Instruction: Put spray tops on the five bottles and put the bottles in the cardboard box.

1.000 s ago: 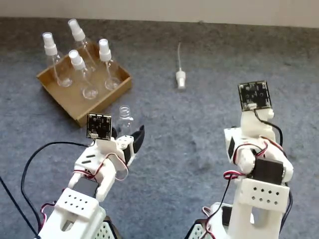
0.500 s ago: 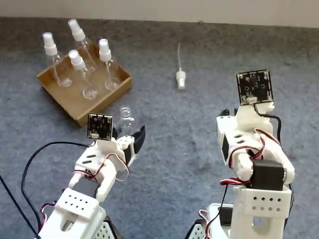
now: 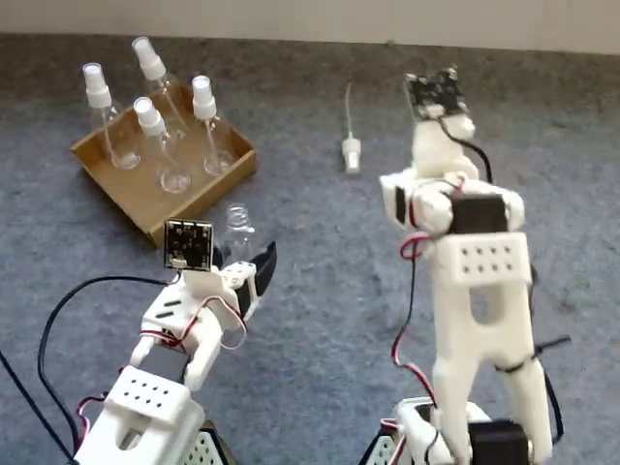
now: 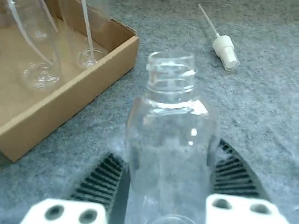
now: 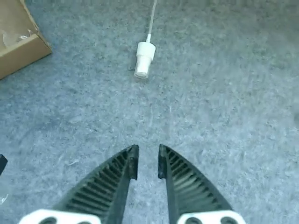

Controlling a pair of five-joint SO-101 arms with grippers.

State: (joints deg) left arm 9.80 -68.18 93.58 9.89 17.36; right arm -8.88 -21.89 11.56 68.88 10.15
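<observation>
Standing by the desk (image 3: 320,300) with its grey carpet, I see the left hand (image 4: 168,175) clamped on the body of a clear uncapped bottle (image 4: 170,135), one ribbed finger on each side of it. The bottle is upright, its open threaded neck pointing up. From above, this bottle (image 3: 239,225) sits just beside the near corner of the cardboard box (image 3: 199,201), outside it. Inside the box stand four bottles (image 3: 160,145), each already wearing a white spray top. The last loose spray top (image 3: 351,153) lies on its side on the carpet, well apart from the box, with its thin dip tube stretched out toward the far edge of the desk. The right arm is stretched forward and its hand (image 5: 147,161) hangs above the carpet short of that spray top (image 5: 143,59). Its fingers are only a narrow slit apart and there is nothing between them.
</observation>
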